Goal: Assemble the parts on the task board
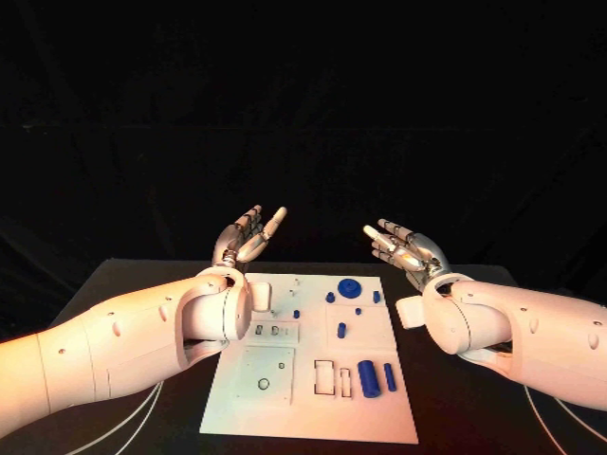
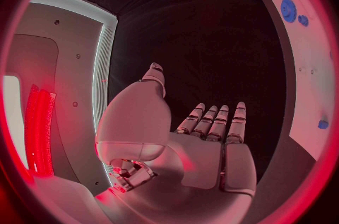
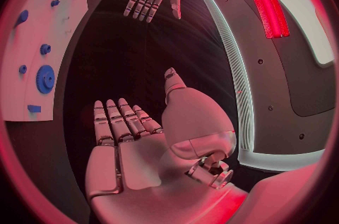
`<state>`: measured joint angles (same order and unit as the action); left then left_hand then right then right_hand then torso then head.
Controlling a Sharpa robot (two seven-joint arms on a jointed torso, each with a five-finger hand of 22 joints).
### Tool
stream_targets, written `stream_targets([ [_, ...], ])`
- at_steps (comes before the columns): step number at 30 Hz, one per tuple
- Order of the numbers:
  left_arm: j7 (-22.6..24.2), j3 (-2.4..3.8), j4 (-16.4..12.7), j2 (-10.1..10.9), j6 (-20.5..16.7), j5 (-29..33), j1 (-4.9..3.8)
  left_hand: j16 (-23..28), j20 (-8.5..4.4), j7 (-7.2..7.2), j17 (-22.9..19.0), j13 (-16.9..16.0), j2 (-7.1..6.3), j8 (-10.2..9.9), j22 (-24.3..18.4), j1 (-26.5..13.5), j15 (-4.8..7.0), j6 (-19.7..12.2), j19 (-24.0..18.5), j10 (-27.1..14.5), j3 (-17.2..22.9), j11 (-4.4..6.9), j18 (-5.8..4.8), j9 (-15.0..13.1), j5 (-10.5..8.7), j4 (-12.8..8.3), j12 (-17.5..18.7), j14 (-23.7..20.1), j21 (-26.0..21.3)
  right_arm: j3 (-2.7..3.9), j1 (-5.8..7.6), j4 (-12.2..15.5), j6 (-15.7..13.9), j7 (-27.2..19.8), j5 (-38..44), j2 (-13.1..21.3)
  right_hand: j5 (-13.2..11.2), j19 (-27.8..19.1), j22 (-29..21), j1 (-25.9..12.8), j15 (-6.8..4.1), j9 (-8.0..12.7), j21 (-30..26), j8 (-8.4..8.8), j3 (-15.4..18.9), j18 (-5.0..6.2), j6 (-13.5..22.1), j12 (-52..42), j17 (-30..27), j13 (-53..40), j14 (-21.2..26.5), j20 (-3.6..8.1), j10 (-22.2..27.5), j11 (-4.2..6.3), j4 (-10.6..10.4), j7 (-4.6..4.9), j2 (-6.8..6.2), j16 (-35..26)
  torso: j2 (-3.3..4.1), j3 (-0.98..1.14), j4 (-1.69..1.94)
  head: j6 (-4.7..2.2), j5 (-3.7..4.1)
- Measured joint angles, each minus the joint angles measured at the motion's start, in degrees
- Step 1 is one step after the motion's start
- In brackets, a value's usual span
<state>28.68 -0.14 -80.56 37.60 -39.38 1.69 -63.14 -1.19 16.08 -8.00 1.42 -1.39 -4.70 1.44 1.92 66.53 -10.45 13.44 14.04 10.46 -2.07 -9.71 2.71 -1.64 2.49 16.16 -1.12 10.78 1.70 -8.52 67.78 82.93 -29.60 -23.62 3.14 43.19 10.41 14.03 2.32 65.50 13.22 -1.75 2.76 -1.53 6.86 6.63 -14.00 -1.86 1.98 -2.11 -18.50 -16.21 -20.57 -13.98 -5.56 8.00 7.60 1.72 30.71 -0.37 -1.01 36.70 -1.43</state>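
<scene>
Left robot hand (image 1: 249,234) — released, fingers extended and apart, raised above the far edge of the worktop (image 1: 126,284), grasping nothing. Right robot hand (image 1: 406,248) — likewise released, palm facing the left one, well apart from it. The task board (image 1: 284,398) lies flat between the arms; blue parts (image 1: 368,377) rest on it, a round one (image 1: 349,286) near its far edge.

Matt white task board (image 1: 365,417), glossy blue parts (image 1: 368,377)

white rounded arms (image 1: 126,336), silvery segmented hands (image 1: 247,234); apparently thin cables below.
</scene>
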Motion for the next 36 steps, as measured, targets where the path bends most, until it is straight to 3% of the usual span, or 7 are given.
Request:
stream_targets([
  [3,0.01,0.00,0.01,0.00,0.38,0.09,0.00,-0.61,0.70,-0.02,0.35,-0.24,-0.47,0.39,0.26,2.72,-1.40,1.55,0.83,1.79,0.27,-0.62,0.00,-0.21,0.28,0.41,-0.43,2.29,0.53,-0.78,0.70,-0.73,3.05,1.09,0.91,-0.18,0.01,0.85,0.26,1.88,0.32,-0.20,0.50,-0.44,-0.06,0.00,-1.79,-0.44,0.20,-0.17,-2.22,-0.37,-1.96,-0.32,0.99,0.11,0.18,0.51,-0.01,0.00,0.00,0.00,0.00],
  [7,0.01,0.00,0.02,0.03,0.74,0.16,0.00,-2.47,0.77,-0.52,1.31,-1.05,-1.44,1.96,1.34,7.21,-2.89,9.17,7.86,10.35,4.88,-2.98,0.61,-1.09,0.28,0.56,-1.97,11.88,2.76,-1.17,1.19,-1.23,6.18,2.24,1.96,-0.26,0.01,6.23,1.30,5.92,0.09,-0.83,2.73,-1.71,-0.97,0.00,-8.37,-1.81,0.84,-0.80,-10.93,-0.41,-10.41,-0.28,3.89,0.51,0.29,2.07,-0.01,-0.01,-0.01,0.01,-0.01],
  [12,0.01,0.16,-0.58,4.57,3.13,0.20,-0.79,-6.87,0.56,-2.00,3.11,-2.87,-0.03,5.28,3.46,10.51,-1.58,24.21,23.20,32.56,8.08,-3.63,3.60,-2.64,0.28,-0.34,-6.67,31.76,7.64,-1.02,2.15,-3.27,5.74,2.04,9.03,1.16,0.01,15.12,2.91,9.84,-1.25,-1.75,6.40,-3.78,-2.65,1.35,-19.78,-3.72,1.44,-1.28,-22.56,-0.44,-21.81,0.82,7.39,1.49,0.09,4.18,0.70,-0.07,-0.37,0.41,0.26],
  [16,0.04,0.10,-1.47,5.14,4.42,0.26,-1.04,-8.84,0.48,-3.67,3.79,-3.02,0.32,7.19,3.95,12.06,0.47,34.25,28.93,40.70,7.43,-2.03,6.19,-3.25,0.28,-1.93,-8.54,40.05,9.99,-1.00,2.50,-3.23,5.11,1.95,13.83,1.23,0.01,20.65,3.75,11.76,-2.33,-1.90,8.73,-4.42,-4.35,2.24,-27.29,-3.92,1.53,-1.35,-29.29,-0.36,-28.16,1.75,9.68,2.67,-0.22,4.61,1.35,-0.13,-0.57,0.43,0.41],
  [21,-0.04,0.10,-2.42,6.62,6.08,0.19,-1.43,-9.34,0.38,-4.87,4.28,-3.01,0.85,7.61,3.99,13.30,1.85,37.96,31.82,45.00,6.56,-0.77,7.13,-3.21,0.28,-3.70,-8.87,44.53,10.96,-0.91,3.07,-3.12,4.88,2.31,19.63,1.47,0.01,25.10,4.25,12.49,-3.38,-1.90,10.66,-4.42,-6.59,3.07,-32.78,-3.92,1.62,-1.35,-34.84,-0.04,-33.06,2.61,12.01,3.67,-0.86,4.83,2.05,-0.20,-0.65,0.49,0.67],
  [27,-0.50,0.12,-4.74,9.27,8.08,-0.42,-1.89,-9.63,-0.49,-3.68,5.22,-3.05,1.62,7.61,3.99,15.13,3.33,41.35,35.29,49.64,5.45,0.69,7.13,-2.81,0.28,-5.81,-9.09,49.41,12.07,-0.50,4.29,-3.54,5.32,4.28,29.50,1.66,0.44,29.78,4.78,13.02,-4.90,-1.96,12.81,-4.42,-9.54,3.11,-37.43,-3.48,1.95,-1.41,-40.90,1.07,-37.90,3.78,14.73,4.88,-1.38,4.84,3.06,-0.35,-0.46,0.29,0.89],
  [36,-1.59,0.12,-11.29,14.32,11.09,-1.68,-2.20,-9.63,-1.37,-3.48,6.12,-2.80,1.75,7.31,3.98,15.71,4.20,42.39,37.18,50.76,4.96,1.23,7.11,-2.54,0.28,-6.73,-7.98,52.10,12.94,-0.16,7.51,-4.89,7.90,10.45,50.17,-0.13,2.35,36.88,6.24,11.08,-7.58,-2.14,16.89,-3.75,-13.91,3.11,-42.13,-2.61,3.40,-1.67,-49.55,3.76,-43.27,5.78,17.57,3.42,-4.37,5.72,5.12,-0.80,0.12,0.10,1.55],
])
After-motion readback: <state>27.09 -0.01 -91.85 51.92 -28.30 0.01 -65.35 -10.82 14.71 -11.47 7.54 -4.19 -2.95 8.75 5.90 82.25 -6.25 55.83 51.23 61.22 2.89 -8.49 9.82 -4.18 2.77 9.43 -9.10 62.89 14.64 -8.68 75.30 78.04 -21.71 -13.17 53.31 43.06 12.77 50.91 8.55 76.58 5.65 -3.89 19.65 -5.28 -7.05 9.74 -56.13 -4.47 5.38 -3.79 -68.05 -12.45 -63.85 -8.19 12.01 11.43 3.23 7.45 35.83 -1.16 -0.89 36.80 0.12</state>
